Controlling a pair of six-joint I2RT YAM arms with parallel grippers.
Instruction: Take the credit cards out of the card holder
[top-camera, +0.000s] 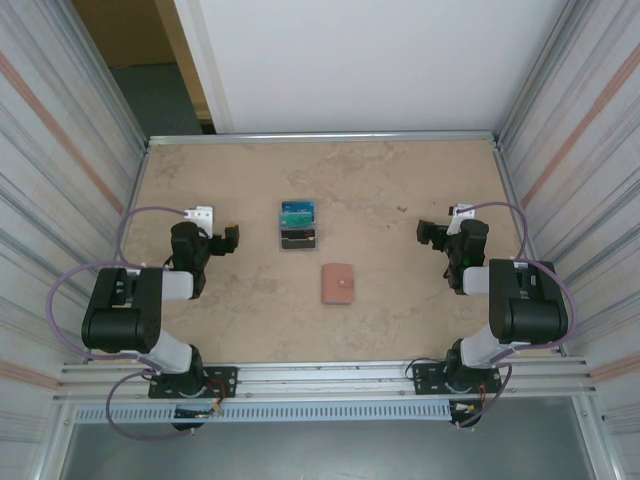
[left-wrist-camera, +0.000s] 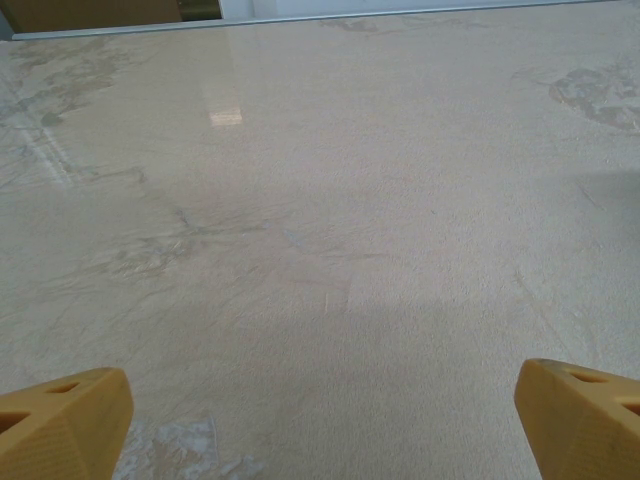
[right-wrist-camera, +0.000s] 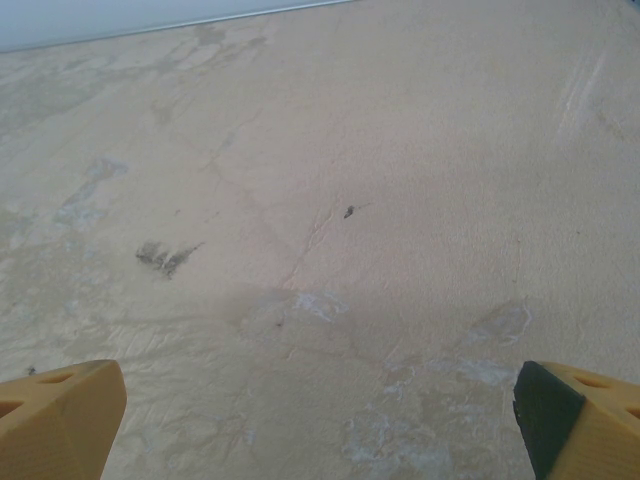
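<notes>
The small salmon-pink folding wallet (top-camera: 337, 284) is lying flat and folded shut on the beige, marbled table (top-camera: 400, 180). It is sitting a little right of the middle and nearer to the arms' edge than to the far edge. Nothing is touching it.

Just beyond it and slightly to the left, apart from it, a dark block topped with teal-blue (top-camera: 298, 225) is resting on the same table.

The left tool (top-camera: 230, 238) is hanging well to the left of that block and pointing toward the middle of the table. The right tool (top-camera: 427, 233) is hanging well to the right of the wallet and facing inward too. Wallet and block are lying between the two.

In the left wrist view, the left tool's jaws are standing wide apart. Its yellow fingertips (left-wrist-camera: 65, 420) are showing at the bottom corners over bare table, gripping nothing.

In the right wrist view, the right tool's jaws are standing just as wide over stained, bare table. Its yellow fingertips (right-wrist-camera: 60, 415) are also gripping nothing, and the right-hand one is showing a black pad on its inner face.
</notes>
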